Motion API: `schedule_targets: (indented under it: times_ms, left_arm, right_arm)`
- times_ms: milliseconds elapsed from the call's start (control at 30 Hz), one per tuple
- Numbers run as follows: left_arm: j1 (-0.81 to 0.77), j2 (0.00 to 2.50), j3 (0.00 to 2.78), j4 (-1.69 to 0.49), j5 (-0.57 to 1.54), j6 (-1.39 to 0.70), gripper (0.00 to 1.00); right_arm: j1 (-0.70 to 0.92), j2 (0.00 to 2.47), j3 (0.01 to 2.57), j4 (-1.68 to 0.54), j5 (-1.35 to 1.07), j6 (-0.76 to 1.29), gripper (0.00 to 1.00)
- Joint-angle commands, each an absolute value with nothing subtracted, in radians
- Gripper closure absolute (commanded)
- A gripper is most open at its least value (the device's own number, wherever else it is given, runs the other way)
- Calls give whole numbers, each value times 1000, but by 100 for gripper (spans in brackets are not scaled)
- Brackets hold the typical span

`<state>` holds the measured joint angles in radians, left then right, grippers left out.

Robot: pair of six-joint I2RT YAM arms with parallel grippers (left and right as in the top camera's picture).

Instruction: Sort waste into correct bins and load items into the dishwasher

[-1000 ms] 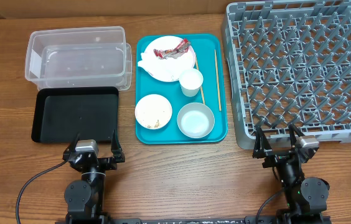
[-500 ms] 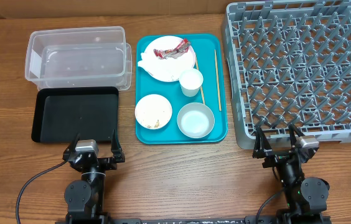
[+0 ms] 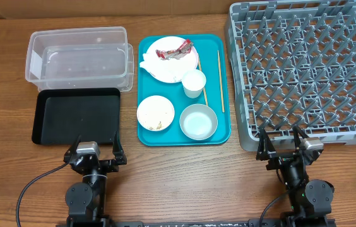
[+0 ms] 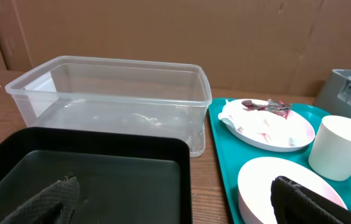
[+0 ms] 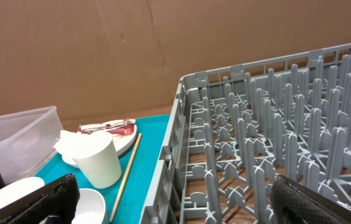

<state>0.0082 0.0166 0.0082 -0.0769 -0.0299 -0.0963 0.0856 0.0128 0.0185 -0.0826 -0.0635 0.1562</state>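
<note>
A teal tray (image 3: 165, 132) holds a white plate (image 3: 165, 63) with a crumpled napkin (image 3: 149, 60) and a red wrapper (image 3: 177, 50). It also holds a white cup (image 3: 194, 82), a small dish (image 3: 155, 113) with rice scraps, a white bowl (image 3: 198, 121) and two chopsticks (image 3: 220, 70). The clear tub (image 3: 80, 58) and the black tray (image 3: 76, 115) lie left of it. The grey dish rack (image 3: 304, 72) stands at the right. My left gripper (image 3: 94, 153) is open and empty near the black tray's front edge. My right gripper (image 3: 283, 145) is open and empty at the rack's front edge.
A brown cardboard wall stands behind the table. Bare wooden table (image 3: 184, 176) lies in front of the trays. In the left wrist view the black tray (image 4: 88, 180) fills the near left. In the right wrist view the rack's wall (image 5: 182, 143) is close ahead.
</note>
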Motion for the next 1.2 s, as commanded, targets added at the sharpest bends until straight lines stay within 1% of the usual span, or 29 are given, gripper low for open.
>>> schedule_targets:
  times_ms: [0, 300, 433, 633, 867, 1000, 1167]
  left_arm:
    - [14, 5, 5, -74, -33, -75, 0]
    - [13, 5, 5, -62, -31, -75, 0]
    - [13, 5, 5, -48, 26, -75, 0]
    - [13, 5, 5, -47, 35, -78, 0]
    - [13, 5, 20, -19, 212, -75, 0]
    - [13, 6, 72, -43, 215, -74, 0]
    - [13, 56, 197, -80, 207, -55, 0]
  right_arm:
    - [85, 3, 8, -78, -43, 157, 0]
    - [85, 3, 8, -81, -39, 158, 0]
    - [85, 3, 8, -77, -66, 158, 0]
    - [85, 3, 8, -55, -65, 158, 0]
    - [85, 3, 9, -32, -130, 157, 0]
    - [84, 3, 11, 22, -132, 149, 0]
    - [84, 3, 69, -6, -135, 149, 0]
